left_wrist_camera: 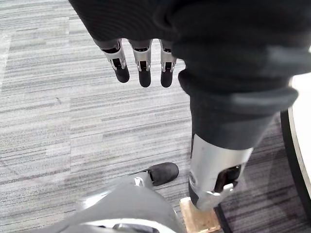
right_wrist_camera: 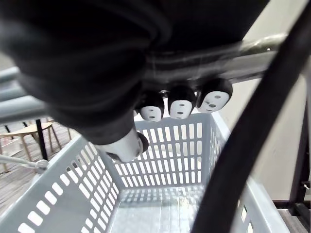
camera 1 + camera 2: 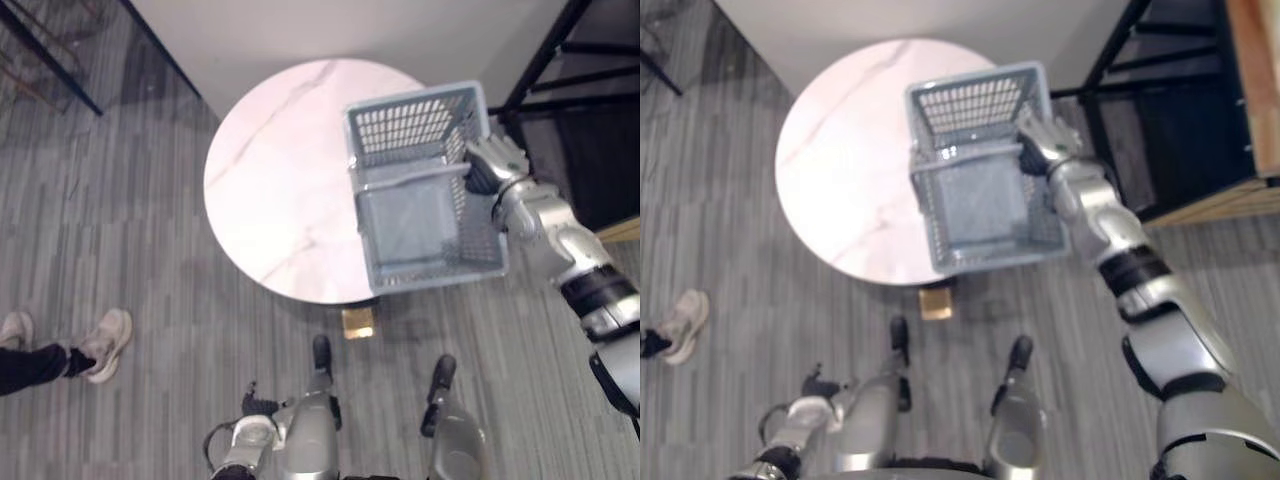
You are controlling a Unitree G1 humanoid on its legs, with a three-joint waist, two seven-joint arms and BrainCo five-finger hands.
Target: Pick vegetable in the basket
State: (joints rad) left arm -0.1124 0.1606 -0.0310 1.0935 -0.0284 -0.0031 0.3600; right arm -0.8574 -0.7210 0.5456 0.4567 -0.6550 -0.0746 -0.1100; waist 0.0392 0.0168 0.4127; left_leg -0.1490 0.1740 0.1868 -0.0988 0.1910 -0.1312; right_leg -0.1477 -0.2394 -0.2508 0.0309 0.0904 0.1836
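Fingers (image 2: 181,108) of the right hand (image 3: 492,160) are curled round the handle (image 2: 262,51) of the grey slatted basket (image 3: 415,130). The basket is held over the right part of the round marble counter (image 3: 270,190), with its near right corner past the counter's edge. The left hand (image 1: 141,24) is hung low at the near left above the striped grey floor (image 1: 58,121), its fingers (image 1: 144,73) straight and side by side. A person's shoe (image 3: 108,343) is seen on the floor at the left.

Open tabletop (image 3: 270,180) left of basket (image 3: 405,125)
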